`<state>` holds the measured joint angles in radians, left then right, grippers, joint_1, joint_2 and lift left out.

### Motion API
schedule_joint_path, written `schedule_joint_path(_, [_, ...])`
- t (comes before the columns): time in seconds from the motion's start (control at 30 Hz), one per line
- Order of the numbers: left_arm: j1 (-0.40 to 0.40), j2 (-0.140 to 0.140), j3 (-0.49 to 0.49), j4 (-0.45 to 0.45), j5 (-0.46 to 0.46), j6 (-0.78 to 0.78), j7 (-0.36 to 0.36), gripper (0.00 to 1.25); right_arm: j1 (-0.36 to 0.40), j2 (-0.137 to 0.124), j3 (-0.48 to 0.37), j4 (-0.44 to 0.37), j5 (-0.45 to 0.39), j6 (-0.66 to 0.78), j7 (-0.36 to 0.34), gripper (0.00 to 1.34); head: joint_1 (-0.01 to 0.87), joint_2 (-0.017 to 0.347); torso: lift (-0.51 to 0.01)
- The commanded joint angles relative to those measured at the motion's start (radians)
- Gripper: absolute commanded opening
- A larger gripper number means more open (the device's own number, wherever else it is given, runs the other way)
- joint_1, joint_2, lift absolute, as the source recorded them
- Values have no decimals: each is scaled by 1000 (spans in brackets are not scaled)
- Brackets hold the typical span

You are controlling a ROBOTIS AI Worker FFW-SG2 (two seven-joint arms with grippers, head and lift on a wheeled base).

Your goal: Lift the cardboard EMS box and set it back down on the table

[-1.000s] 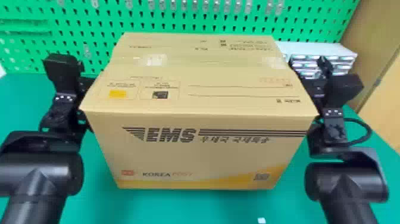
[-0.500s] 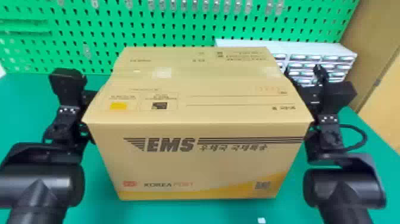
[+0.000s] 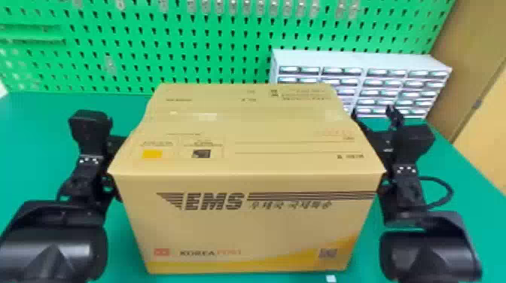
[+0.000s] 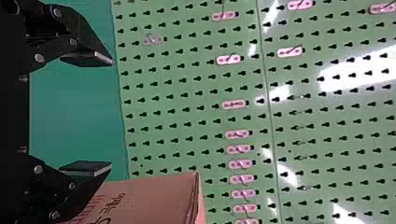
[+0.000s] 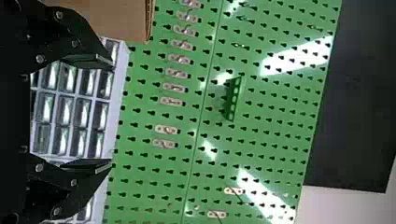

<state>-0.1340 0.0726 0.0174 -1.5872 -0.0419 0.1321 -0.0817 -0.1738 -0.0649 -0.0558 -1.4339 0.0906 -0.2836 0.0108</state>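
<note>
Head view: left claw point(image 3: 116, 143), right claw point(image 3: 382, 142), both wide, tips hidden by EMS box point(image 3: 241, 229).

Head view | green pegboard point(image 3: 222, 48), across top | row of hangers point(image 3: 233, 6), top edge | pale drawer cabinet point(image 3: 361, 58), upper right | tan panel point(image 3: 468, 49), right edge | white scrap point(image 3: 331, 279), bottom edge
</note>
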Motion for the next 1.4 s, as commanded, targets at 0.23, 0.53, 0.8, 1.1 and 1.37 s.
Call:
schedule_joint_path(0.23, [28,0,10,47,2,-17,0,785,36,11,-21,40,-2,0,0,833,678,-14,-99])
schedule_joint_path(0.53, [27,0,21,46,11,-26,0,785,42,17,-52,41,-22,-20,0,833,678,-14,-99])
schedule_joint_path(0.8, [27,1,35,30,7,-28,0,785,50,22,-87,10,-37,-25,0,831,678,-14,-99])
schedule_joint_path(1.1, [33,1,75,10,-7,-26,0,785,66,31,-151,-28,-18,-25,0,831,678,-14,-99])
schedule_joint_path(1.37, [47,0,107,-10,-10,-26,0,785,100,42,-207,-56,-31,-25,0,831,678,-14,-99])
